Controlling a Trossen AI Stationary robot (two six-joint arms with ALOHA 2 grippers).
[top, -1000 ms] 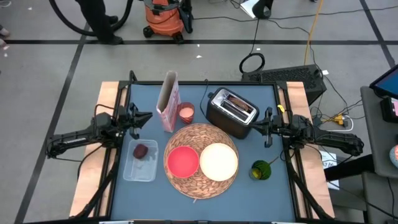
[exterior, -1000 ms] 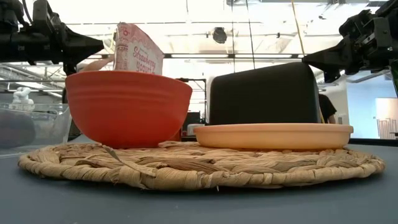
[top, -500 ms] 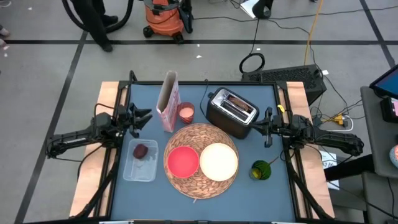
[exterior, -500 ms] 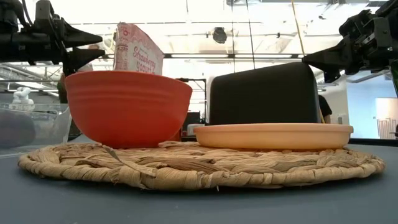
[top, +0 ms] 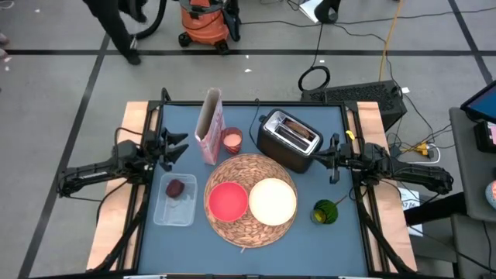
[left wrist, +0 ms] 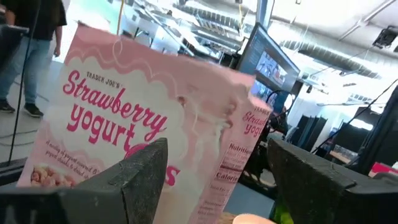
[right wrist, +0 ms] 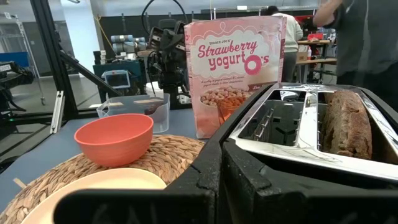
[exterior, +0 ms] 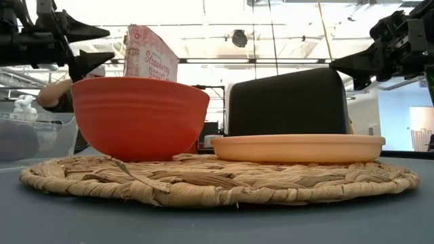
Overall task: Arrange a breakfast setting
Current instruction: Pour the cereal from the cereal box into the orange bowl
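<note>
Breakfast things sit in the middle of the blue table [top: 310, 240]. Lowest is the big round straw mat [top: 249, 223], rough and braided like rope. On it, side by side, are a small red bowl [top: 227, 201] and a flat cream plate [top: 272, 200]. The bowl is smooth with soft rings around its outside, and nothing can be seen in it. The plate is bare too.

Beside the mat, toward the left arm, is a clear plastic box [top: 174, 201]. One dark red fruit [top: 176, 188] lies inside it. Behind the mat stands a shiny black toaster [top: 288, 141] with two slots, and a brown piece of toast [right wrist: 348, 127] sticks up in one slot. Next to the toaster is a little pink cup [top: 232, 140], then a tall pink cardboard cereal box [top: 210, 126] that says strawberry yogurt. A round green thing [top: 325, 211] sits near the right arm.

Up in the air by the cereal box hangs the left gripper [top: 175, 146], with its two fingers spread apart and nothing between them. By the toaster hangs the right gripper [top: 327, 158], and its dark fingers look pressed together, holding nothing.
</note>
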